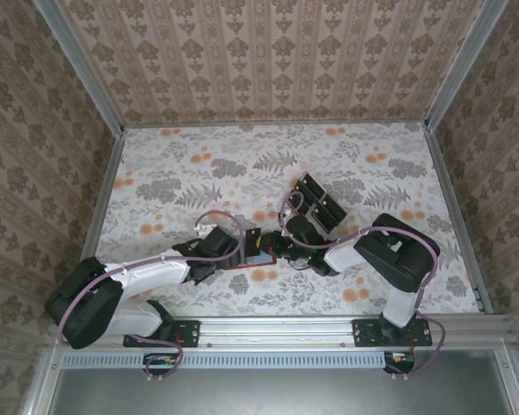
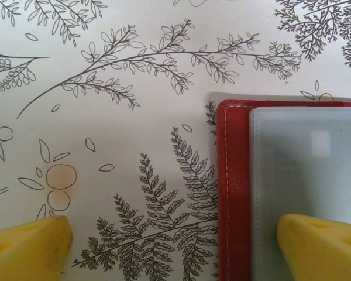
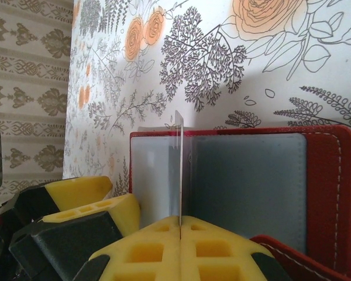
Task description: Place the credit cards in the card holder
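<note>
The right gripper (image 3: 180, 221) is pinched tight on one credit card (image 3: 179, 164). The card is seen edge-on as a thin pale line standing upright from between the yellow fingers. Its free end rises in front of the open card holder (image 2: 233, 193), across the grey clear pocket inside the holder's red stitched border.

The left gripper (image 2: 174, 234) is spread wide and holds nothing. One yellow finger (image 2: 319, 249) lies over the holder's clear pocket, though whether it presses down cannot be told. The other finger is off the holder's left edge, above bare table.

In the top view the holder lies between the two wrists, towards the near side of the table (image 1: 199, 173). The remaining credit cards (image 1: 329, 207) lie as a loose black cluster just beyond the holder and a little to its right.

The table is covered in pale paper printed with grey ferns, leafy sprays and orange blossoms. Behind the holder and on both sides stand walls (image 1: 268, 52) papered in brown striped damask, joined by bare metal corner posts (image 1: 80, 60). Nearer than the holder, a metal rail (image 1: 277, 330) carries both arm bases.
</note>
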Controlling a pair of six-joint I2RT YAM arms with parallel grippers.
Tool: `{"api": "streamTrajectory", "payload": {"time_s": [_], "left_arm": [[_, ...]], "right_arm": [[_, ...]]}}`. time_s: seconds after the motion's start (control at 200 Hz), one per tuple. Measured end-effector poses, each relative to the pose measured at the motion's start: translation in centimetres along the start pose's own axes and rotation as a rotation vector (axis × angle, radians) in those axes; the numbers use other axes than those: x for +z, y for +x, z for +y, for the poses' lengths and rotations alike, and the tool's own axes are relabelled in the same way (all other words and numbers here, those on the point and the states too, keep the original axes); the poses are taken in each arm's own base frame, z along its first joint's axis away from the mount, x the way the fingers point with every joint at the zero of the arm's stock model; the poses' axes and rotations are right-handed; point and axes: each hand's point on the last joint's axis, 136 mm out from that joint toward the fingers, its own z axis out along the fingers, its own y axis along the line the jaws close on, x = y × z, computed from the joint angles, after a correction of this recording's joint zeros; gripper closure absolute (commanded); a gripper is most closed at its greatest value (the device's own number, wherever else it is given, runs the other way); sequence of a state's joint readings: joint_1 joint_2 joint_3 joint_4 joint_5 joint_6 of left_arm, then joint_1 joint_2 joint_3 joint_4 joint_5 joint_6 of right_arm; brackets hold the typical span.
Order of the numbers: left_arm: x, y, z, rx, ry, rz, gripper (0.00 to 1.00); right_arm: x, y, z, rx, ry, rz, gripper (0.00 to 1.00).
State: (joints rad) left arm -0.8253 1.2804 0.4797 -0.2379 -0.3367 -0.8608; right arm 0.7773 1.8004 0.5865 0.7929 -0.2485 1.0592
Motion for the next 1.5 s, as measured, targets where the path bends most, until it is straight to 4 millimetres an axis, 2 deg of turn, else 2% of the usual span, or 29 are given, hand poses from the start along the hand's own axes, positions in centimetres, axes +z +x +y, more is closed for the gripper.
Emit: {"api": "streamTrajectory", "payload": {"time_s": [0.64, 1.015, 1.5], "left_arm": [[0.0, 0.0, 0.0, 0.0, 0.0, -0.001, 0.0], [0.0, 0.0, 0.0, -0.001, 0.0, -0.001, 0.0], [0.0, 0.0, 0.1, -0.003, 0.0, -0.005, 0.0]], "right_arm": [[0.0, 2.0, -0.1, 0.01, -0.03, 0.062, 1.0], [0.2, 2.4, -0.5, 0.014, -0.024, 0.079, 1.0], [1.9, 2.4, 0.3, 0.015, -0.04, 0.115, 1.0]]}}
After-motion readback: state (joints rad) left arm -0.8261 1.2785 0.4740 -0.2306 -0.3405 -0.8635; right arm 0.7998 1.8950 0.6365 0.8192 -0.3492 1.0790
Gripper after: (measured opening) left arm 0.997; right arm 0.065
